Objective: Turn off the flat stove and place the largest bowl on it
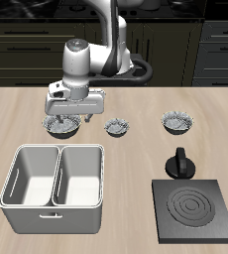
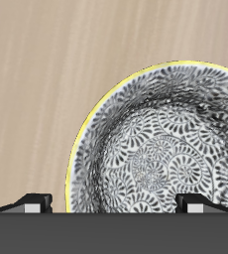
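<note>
Tub (image 1: 54,177), grey and double-basined, sits near the worktop's (image 1: 136,119) front edge. Behind it the claw (image 1: 66,116) hangs over the largest bowl (image 1: 62,124), fingers apart and astride its rim, not clamped. Two smaller bowls (image 1: 118,126) (image 1: 177,121) follow in line. Stove (image 1: 194,210) coils show dark, knob (image 1: 180,164) just behind.

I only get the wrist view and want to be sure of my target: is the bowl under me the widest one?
Observer: Yes. Of three bowls in a row, the largest bowl lies under the open pincer.
Operator: Is the burner glowing?
Observer: No, the flat stove shows dark coils.
Operator: Anything near my bowl?
Observer: A grey double-basin tub sits nearer the table's front edge.
</note>
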